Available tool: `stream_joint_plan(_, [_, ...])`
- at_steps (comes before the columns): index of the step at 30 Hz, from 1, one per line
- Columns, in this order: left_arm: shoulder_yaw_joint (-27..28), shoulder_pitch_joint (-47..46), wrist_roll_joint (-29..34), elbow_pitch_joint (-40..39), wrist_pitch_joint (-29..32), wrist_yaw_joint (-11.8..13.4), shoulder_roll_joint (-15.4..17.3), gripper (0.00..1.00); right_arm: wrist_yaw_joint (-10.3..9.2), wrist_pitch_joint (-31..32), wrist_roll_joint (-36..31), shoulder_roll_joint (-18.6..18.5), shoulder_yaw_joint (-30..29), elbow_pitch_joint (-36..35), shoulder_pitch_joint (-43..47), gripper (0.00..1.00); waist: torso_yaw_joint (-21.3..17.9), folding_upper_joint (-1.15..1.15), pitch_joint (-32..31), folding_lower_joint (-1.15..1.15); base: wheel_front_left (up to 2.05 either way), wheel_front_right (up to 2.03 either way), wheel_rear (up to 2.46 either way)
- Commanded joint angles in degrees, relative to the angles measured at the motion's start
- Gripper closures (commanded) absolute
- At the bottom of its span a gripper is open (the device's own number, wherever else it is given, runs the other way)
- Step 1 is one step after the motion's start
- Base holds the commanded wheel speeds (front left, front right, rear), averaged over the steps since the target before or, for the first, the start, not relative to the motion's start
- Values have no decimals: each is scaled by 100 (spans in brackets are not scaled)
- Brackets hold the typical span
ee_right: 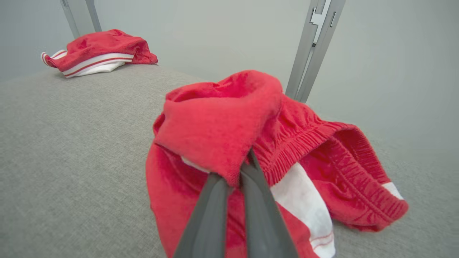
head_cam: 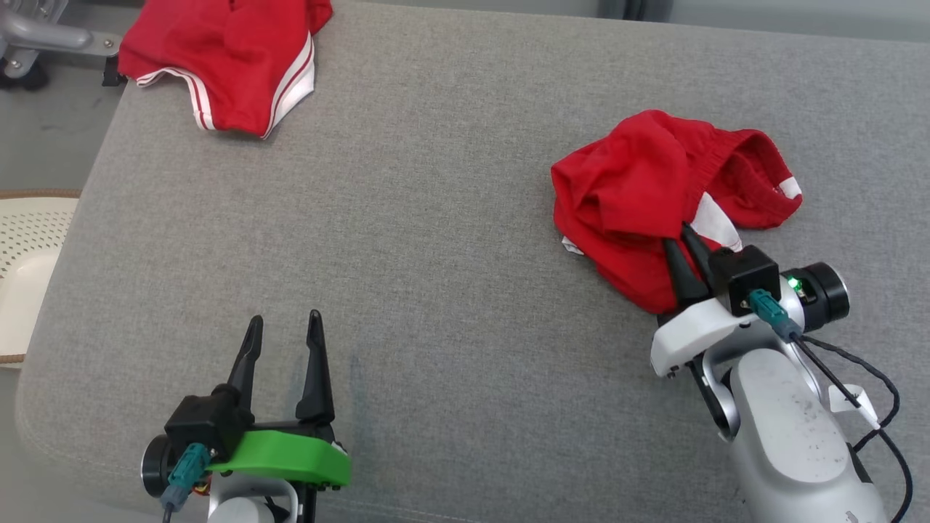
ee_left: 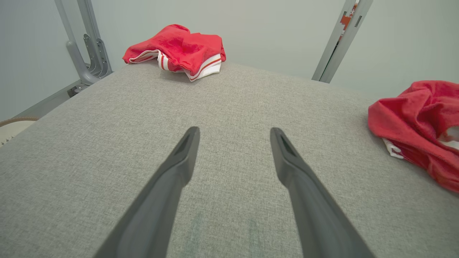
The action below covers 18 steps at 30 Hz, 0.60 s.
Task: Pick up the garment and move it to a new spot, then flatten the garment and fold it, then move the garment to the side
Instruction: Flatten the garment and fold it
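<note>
Two arms, pick-up step: right fingers (ee_right: 215, 211) pinch a fold of the red garment (ee_right: 215, 132), left fingers (ee_left: 172, 175) spread, empty. Next I'd lift it clear.

The garment (head_cam: 639, 181), red shorts with a gathered elastic waistband and white side panels, lies crumpled in a loose heap on the right side of the grey fabric table (head_cam: 436, 254). A folded red flap at its near edge is pinched between the closed fingers of the right end effector (head_cam: 677, 234).

Broad bare cushion (head_cam: 436, 254) between far-left red shorts (head_cam: 225, 58) and crumpled garment (head_cam: 639, 196) at right.
</note>
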Motion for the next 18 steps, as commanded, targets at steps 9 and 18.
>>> stream_joint_plan(9, [114,103,70,-5,-3,-4,8,0,-7,-18,388,-27,166,-1074,104,100,-231,0,-305,0,0,0,0])
stream_joint_plan(18, [4,52,51,-57,-3,-27,8,0,-6,-17,-107,-23,-725,-295,-611,100,-184,0,-211,0,0,0,0])
